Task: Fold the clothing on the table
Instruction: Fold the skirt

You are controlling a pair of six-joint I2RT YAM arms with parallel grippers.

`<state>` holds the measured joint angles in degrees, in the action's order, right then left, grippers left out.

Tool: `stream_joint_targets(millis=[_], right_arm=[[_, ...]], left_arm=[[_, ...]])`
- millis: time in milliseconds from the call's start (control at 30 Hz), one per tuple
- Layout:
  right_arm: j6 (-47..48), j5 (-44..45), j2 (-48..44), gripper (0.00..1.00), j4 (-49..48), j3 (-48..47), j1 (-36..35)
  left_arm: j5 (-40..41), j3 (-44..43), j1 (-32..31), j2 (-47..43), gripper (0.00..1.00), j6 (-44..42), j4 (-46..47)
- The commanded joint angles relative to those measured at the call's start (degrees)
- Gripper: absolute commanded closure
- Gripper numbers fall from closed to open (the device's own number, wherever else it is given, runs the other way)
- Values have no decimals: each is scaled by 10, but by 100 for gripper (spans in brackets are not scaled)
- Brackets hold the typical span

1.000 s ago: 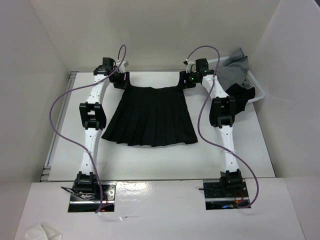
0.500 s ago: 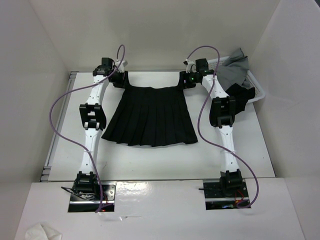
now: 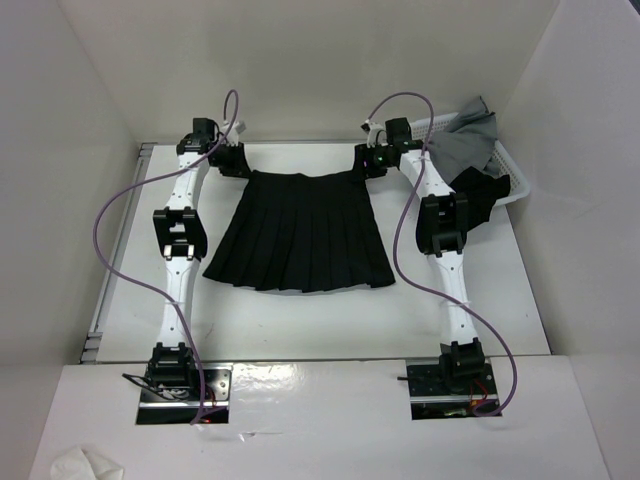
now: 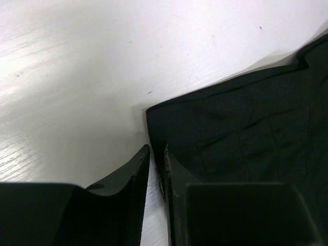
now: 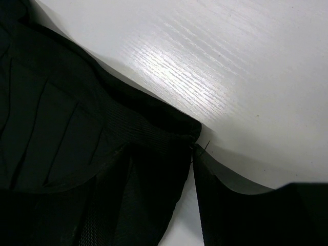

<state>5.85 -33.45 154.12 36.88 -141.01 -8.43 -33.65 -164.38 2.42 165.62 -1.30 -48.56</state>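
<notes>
While basket (image 3: 512, 172) holds grey cloth (image 3: 465, 145) | left tool (image 3: 232, 161), right tool (image 3: 368, 160) at skirt (image 3: 300, 235): grip unclear

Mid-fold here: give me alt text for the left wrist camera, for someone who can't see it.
The left fingers, nearly closed, straddle the side edge of the black skirt near its corner. The skirt lies on the white table, which fills the upper left.

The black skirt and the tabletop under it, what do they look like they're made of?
Skirt: thin woven cloth, possibly a synthetic; matte black, with pressed pleats that hold sharp creases.
Tabletop: looks like white laminate or painted board; semi-gloss, with fine grain-like streaks that catch the light.
</notes>
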Motion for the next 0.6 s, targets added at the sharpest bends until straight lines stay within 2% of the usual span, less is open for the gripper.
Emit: stream_joint_targets(millis=[0, 100, 133, 267, 333, 400, 567], right_arm=[[5, -4, 12, 43, 20, -22, -7], [10, -4, 12, 43, 25, -22, -7], [10, -4, 12, 43, 25, -22, -7], [10, -4, 12, 43, 30, -22, -7], [15, -4, 12, 43, 30, -22, -7], [15, -4, 12, 43, 30, -22, -7], [15, -4, 12, 43, 30, -27, -7]], left_arm=[[-33, -17, 0, 19, 76, -4, -8], [-67, -17, 0, 19, 68, -9, -14], [-76, -17, 0, 19, 62, -9, -14], [-97, -17, 0, 19, 48, -20, -14], [-97, -17, 0, 14, 47, -20, -14], [-86, -17, 0, 19, 41, -20, -19], [-80, -22, 0, 24, 39, -20, -19]])
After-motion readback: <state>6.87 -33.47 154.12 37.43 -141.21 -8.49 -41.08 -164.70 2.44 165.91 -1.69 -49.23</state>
